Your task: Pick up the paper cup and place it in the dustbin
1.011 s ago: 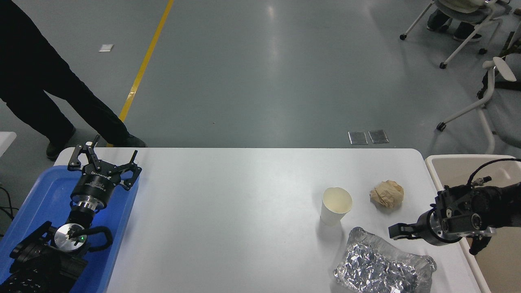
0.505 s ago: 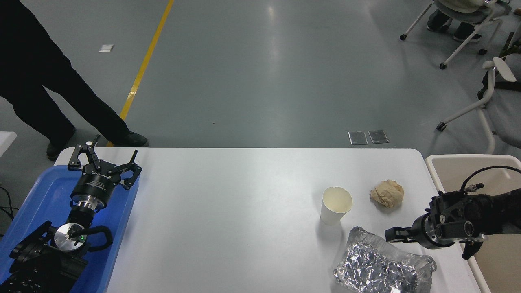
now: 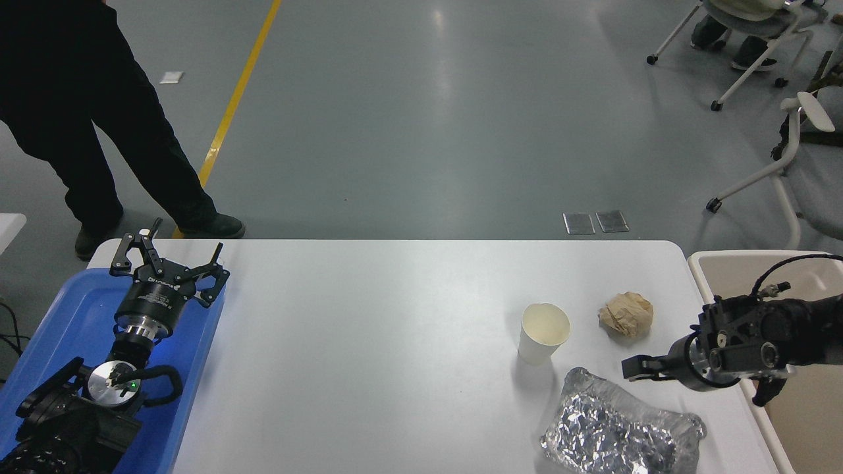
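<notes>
The white paper cup [image 3: 543,332] stands upright on the white table [image 3: 369,316], right of centre, with its open top up. My right gripper [image 3: 633,367] comes in from the right edge and points down. It sits a little right of and nearer than the cup, apart from it, just above the foil packet. The cream dustbin [image 3: 724,258] stands off the table's right end, partly behind my right arm. My left gripper [image 3: 168,262] is parked open and empty over the blue tray at the lower left.
A crumpled brown paper ball [image 3: 626,314] lies right of the cup. A crinkled silver foil packet [image 3: 619,431] lies near the front edge under my right gripper. A blue tray [image 3: 72,322] is at the left. A person's legs [image 3: 99,131] stand beyond the far left corner.
My right gripper shifted only slightly. The person's legs moved. The cup has not moved.
</notes>
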You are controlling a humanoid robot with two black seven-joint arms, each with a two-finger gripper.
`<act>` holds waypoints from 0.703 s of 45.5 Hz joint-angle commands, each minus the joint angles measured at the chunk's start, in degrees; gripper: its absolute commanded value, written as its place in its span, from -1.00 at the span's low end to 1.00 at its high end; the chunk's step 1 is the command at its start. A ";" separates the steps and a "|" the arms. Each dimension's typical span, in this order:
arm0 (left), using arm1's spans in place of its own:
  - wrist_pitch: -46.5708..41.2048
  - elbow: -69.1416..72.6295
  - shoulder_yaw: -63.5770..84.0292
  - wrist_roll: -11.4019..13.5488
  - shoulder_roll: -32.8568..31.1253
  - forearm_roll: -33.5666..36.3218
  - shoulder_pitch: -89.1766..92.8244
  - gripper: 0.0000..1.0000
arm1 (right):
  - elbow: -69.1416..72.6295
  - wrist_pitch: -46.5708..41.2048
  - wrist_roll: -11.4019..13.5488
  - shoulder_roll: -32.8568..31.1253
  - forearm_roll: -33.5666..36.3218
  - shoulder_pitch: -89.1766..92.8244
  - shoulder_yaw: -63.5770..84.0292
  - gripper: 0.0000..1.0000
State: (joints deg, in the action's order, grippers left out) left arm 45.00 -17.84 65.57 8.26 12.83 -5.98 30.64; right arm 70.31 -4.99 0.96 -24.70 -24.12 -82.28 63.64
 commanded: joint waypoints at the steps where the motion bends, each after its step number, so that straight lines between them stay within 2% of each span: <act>1: 0.00 0.00 0.00 0.00 0.00 0.00 0.03 0.99 | 13.18 -0.63 -0.25 -4.31 0.22 -14.56 6.14 1.00; 7: 0.00 0.00 0.00 0.00 0.00 0.00 0.03 0.99 | 16.61 -6.42 -0.34 -4.22 2.32 -23.17 8.70 1.00; 19: 0.00 0.00 0.00 0.00 0.00 0.00 -0.06 0.99 | 15.56 -39.02 -0.25 -3.25 16.38 -38.29 11.68 1.00; 26: 0.00 0.00 0.00 0.00 0.00 0.00 -0.06 0.99 | 15.65 -40.01 -0.25 -1.15 17.70 -43.83 10.98 1.00; 32: 0.00 0.00 0.00 0.00 0.00 0.00 -0.15 0.99 | 15.74 -40.01 -0.25 1.31 22.09 -49.19 10.37 1.00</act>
State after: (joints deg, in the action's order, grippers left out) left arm 45.00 -17.85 65.56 8.26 12.83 -5.98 30.57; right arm 85.52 -39.11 0.70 -26.40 -8.69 -121.30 74.07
